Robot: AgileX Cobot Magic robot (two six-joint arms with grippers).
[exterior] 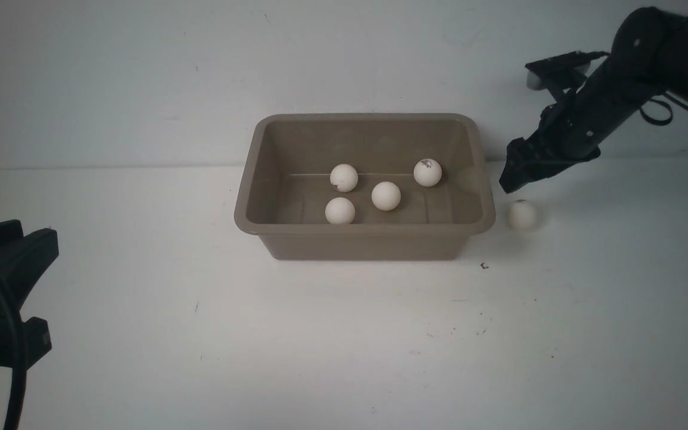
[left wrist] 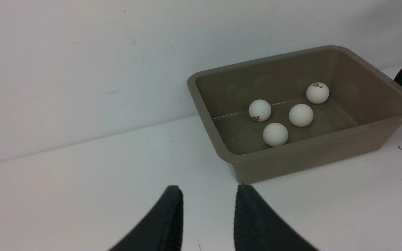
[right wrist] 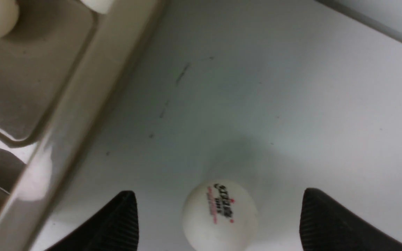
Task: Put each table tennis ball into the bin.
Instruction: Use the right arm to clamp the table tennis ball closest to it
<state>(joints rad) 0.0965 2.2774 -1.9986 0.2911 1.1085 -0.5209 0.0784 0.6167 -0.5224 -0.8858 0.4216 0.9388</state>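
Note:
The taupe bin point(exterior: 368, 230) stands at the middle of the white table with several white table tennis balls point(exterior: 386, 196) lying on its floor. One more ball point(exterior: 522, 215) with a dark and red logo rests on the table just right of the bin. My right gripper point(exterior: 508, 181) hangs open just above and behind it. In the right wrist view the ball point(right wrist: 220, 214) lies between the spread fingers point(right wrist: 124, 216), touching neither. My left gripper point(left wrist: 208, 190) is open and empty, high over the table left of the bin point(left wrist: 309, 160).
The white wall rises close behind the bin. The bin's rim point(right wrist: 82, 104) runs close beside the right gripper. My left arm point(exterior: 3, 286) sits at the near left edge. A small dark speck point(exterior: 484, 266) lies on the table near the bin's right front corner.

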